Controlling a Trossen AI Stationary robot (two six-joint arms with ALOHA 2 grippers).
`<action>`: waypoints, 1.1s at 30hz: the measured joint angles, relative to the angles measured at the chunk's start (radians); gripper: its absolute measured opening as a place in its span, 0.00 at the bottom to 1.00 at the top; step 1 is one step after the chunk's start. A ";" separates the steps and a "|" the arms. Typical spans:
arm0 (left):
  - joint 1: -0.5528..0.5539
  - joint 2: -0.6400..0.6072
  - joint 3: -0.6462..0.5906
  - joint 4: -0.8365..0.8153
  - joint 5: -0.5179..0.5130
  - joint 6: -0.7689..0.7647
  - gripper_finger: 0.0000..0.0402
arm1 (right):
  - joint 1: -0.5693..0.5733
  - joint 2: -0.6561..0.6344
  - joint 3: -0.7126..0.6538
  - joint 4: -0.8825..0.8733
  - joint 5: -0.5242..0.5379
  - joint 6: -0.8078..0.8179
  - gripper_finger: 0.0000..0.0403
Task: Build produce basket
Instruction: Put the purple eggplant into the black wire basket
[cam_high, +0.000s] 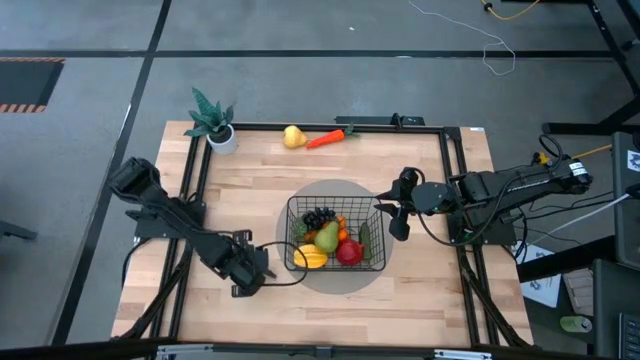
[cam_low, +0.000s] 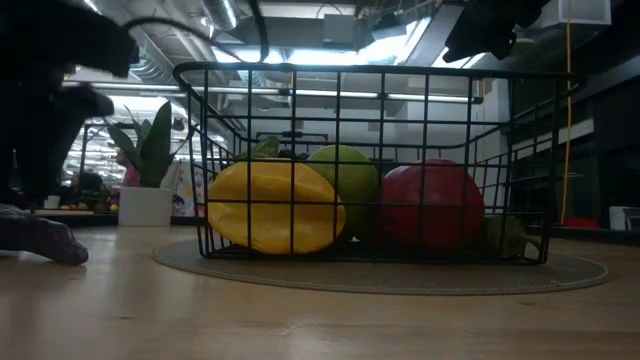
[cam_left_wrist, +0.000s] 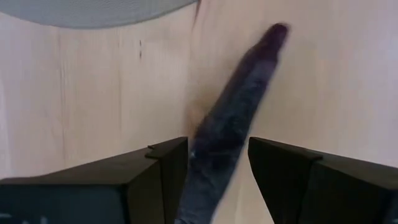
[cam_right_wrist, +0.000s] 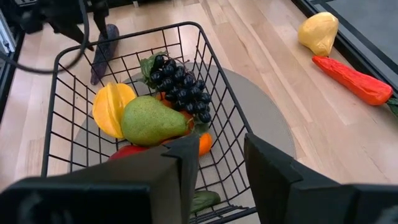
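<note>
The basket (cam_high: 335, 235) sits on a round grey mat (cam_high: 400, 262) at the middle of the table (cam_high: 420, 300), placed between the 2 arms so either can reach it. Inside lie a green pear (cam_right_wrist: 152, 121), a yellow mango (cam_right_wrist: 110, 107), dark grapes (cam_right_wrist: 180, 87), a red apple (cam_high: 349, 252) and oranges (cam_high: 341, 230), piled together and filling most of the floor.

The left gripper (cam_high: 262, 268) is low at the basket's near-left corner. Its fingers are parted only narrowly, with the purple eggplant (cam_left_wrist: 233, 127) lying between them; whether they press it I cannot tell, but it looks like a grasp being made. The eggplant's long axis runs forward past the fingers, its tip pointing past the mat's edge and slightly slanted off the gripper's line.

The right gripper (cam_high: 399, 218) hovers just beside the basket's right side, fingers apart and holding nothing, apparently waiting.

The carrot (cam_high: 325, 139) and yellow pear (cam_high: 293, 136) lie near the table's far edge, touching or almost so. The carrot's long axis runs roughly along that edge, thin end toward the pear.
</note>
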 joint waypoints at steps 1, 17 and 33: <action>0.000 0.018 0.000 0.000 -0.008 0.000 0.39 | 0.000 0.000 0.000 0.000 0.000 0.000 0.29; 0.001 0.183 0.006 0.000 -0.001 -0.106 0.37 | 0.000 0.000 0.000 -0.007 0.000 0.001 0.29; -0.062 0.110 0.348 -0.481 -0.034 -0.223 0.18 | 0.000 0.000 0.000 -0.008 0.000 0.001 0.29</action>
